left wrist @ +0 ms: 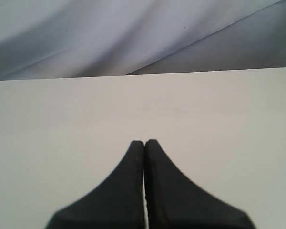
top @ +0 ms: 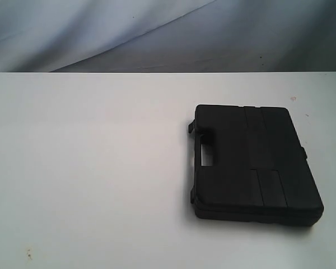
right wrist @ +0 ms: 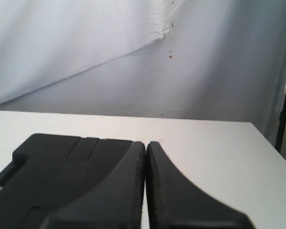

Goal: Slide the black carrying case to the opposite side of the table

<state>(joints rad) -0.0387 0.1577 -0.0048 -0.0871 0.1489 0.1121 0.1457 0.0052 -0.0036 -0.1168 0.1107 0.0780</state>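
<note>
- Here, the black carrying case [top: 255, 165] lies flat and closed on the right half of the table [top: 89, 168], with its handle cutout [top: 206, 154] facing left.
- The left gripper [left wrist: 144, 143] has its fingers pressed together around nothing, over bare tabletop.
- The right gripper [right wrist: 146, 144] is likewise clamped and empty, and the case lies beyond its fingertips.

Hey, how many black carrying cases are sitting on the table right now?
1. The black carrying case lies flat on the right half of the table in the exterior view. The right wrist view shows the same case. No other case is visible.
</note>
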